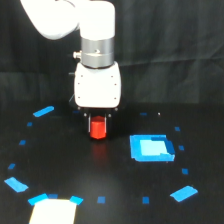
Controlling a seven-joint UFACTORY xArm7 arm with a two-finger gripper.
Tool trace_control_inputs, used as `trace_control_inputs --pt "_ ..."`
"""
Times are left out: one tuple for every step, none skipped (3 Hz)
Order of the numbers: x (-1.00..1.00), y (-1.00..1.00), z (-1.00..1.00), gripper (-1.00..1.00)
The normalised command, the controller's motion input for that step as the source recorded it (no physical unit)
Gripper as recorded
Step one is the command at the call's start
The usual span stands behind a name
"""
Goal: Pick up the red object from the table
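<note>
The red object [98,128] is a small red-orange block in the middle of the black table [75,165]. My gripper [98,126] hangs straight down from its white head, directly over the block. The block sits between the two dark fingers, just under the head. The fingers stand close against the block's left and right sides, so the gripper looks shut on it. The fingers are dark against the dark table and hard to make out. I cannot tell whether the block's base touches the table; there is a faint red glow on the surface below it.
A large bright blue patch [150,148] lies on the exterior view's right of the block. Small blue tape squares and blue slips [43,111] ring the table. A pale rectangle [52,211] sits at the front left edge. A black curtain hangs behind.
</note>
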Motion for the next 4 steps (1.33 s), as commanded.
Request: trace_control_inputs --pt "-0.16 -0.97 1.00 -1.00" --pt "0.28 1.00 1.00 -1.00" --pt "-0.55 0.78 1.00 -1.00" --pt "-0.20 -1.00 0.93 -0.82"
